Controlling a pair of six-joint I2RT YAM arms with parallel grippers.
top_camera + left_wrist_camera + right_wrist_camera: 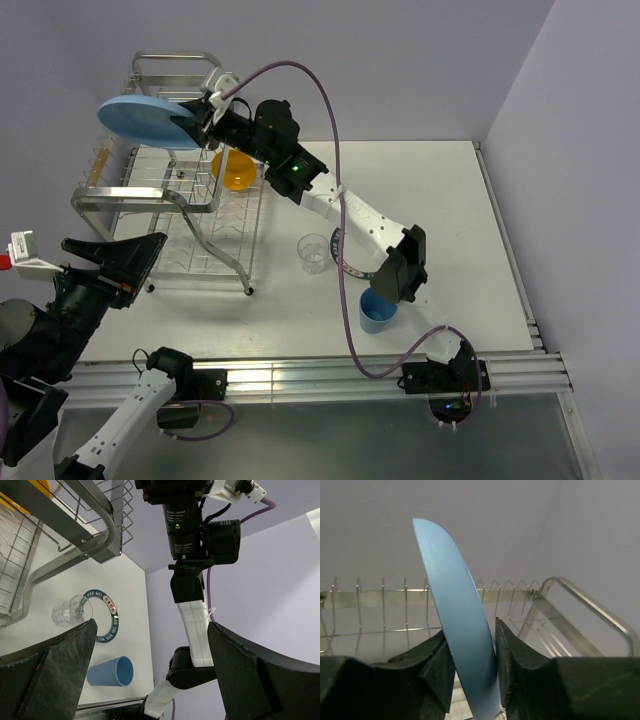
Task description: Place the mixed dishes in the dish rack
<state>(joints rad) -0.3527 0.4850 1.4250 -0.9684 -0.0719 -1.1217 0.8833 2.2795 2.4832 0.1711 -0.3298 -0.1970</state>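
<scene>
My right gripper (200, 118) is opening around the edge of the light-blue plate (140, 120), holding it in the air over the top left of the dish rack (170, 57). In the right wrist view the plate (455, 610) stands on edge between the two pads (427, 662), with rack wires (580, 605) behind it. An orange-yellow bowl (238, 170) sits in the rack. On the table are the clear glass (313, 252), the blue cup (376, 312) standing upright, and the white plate with a teal rim (107, 615), partly under the right arm. My left gripper (150, 255) is open and empty.
The right arm (192, 580) stretches diagonally across the table from its base to the rack. The left gripper (150, 635) hovers near the rack's front left corner (95, 535). The glass (67, 612) and cup (111, 671) lie right of the rack.
</scene>
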